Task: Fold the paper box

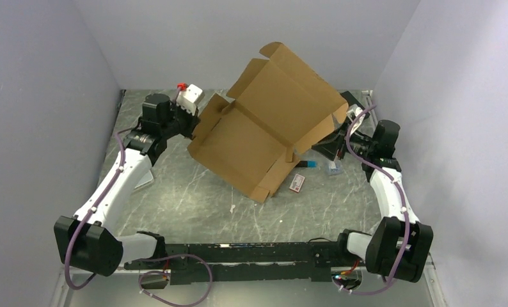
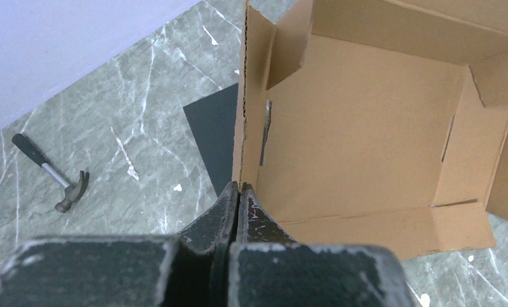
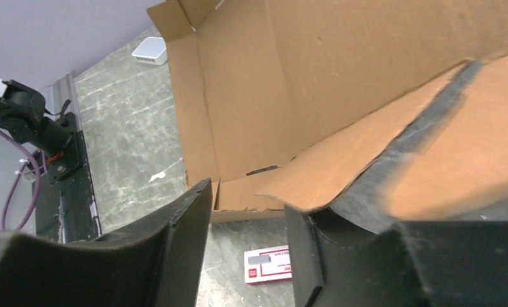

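Tilting steeply over the grey marbled counter (image 1: pixel 194 198), the plain brown corrugated cardboard box (image 1: pixel 264 128) looked half folded: walls partly raised, lid open, left jaws clamped on one wall, right jaws apart.

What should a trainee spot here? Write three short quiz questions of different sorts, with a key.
1. True or false: the left gripper is shut on a wall edge of the brown corrugated cardboard box.
2. Which tool lies on the grey marble table in the left wrist view? A) screwdriver B) small black-handled metal hammer C) scissors
3. Fill in: the jaws of the right gripper stand ____.

Key: 1 true; 2 B; 3 open.
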### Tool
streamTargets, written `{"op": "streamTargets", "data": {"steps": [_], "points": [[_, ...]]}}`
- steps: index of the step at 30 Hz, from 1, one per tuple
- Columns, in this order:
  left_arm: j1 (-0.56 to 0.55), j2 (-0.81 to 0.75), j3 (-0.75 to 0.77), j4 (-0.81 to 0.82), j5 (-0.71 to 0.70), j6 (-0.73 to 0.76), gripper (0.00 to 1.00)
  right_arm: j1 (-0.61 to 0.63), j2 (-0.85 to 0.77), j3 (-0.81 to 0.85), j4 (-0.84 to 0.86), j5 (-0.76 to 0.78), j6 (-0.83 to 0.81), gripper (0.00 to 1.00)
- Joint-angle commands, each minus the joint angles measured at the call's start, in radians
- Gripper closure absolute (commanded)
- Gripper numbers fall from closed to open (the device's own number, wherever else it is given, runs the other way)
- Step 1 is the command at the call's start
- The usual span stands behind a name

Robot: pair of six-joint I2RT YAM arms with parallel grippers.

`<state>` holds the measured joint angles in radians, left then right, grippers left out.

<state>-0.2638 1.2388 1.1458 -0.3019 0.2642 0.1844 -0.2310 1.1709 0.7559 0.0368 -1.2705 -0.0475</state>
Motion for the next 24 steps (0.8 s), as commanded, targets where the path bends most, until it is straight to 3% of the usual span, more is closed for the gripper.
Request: {"op": "streamTargets", "data": {"steps": [1, 5, 10, 24], "points": [[-0.011, -0.054, 0.038, 0.006, -0.021, 0.076, 1.0, -0.016, -0.06, 0.058, -0.032, -0.076, -0.089, 0.44], [-0.018, -0.083, 0.04, -0.008, -0.033, 0.079, 1.0, -0.041, -0.089, 0.073, -0.099, -0.088, -0.129, 0.29], [-0.024, -0.125, 0.048, -0.026, -0.034, 0.099, 1.0, -0.077, -0.098, 0.114, -0.222, -0.09, -0.232, 0.19], [-0.029, -0.218, 0.151, -0.113, -0.037, 0.141, 1.0, -0.105, -0.138, 0.29, -0.634, -0.063, -0.57, 0.14]]}}
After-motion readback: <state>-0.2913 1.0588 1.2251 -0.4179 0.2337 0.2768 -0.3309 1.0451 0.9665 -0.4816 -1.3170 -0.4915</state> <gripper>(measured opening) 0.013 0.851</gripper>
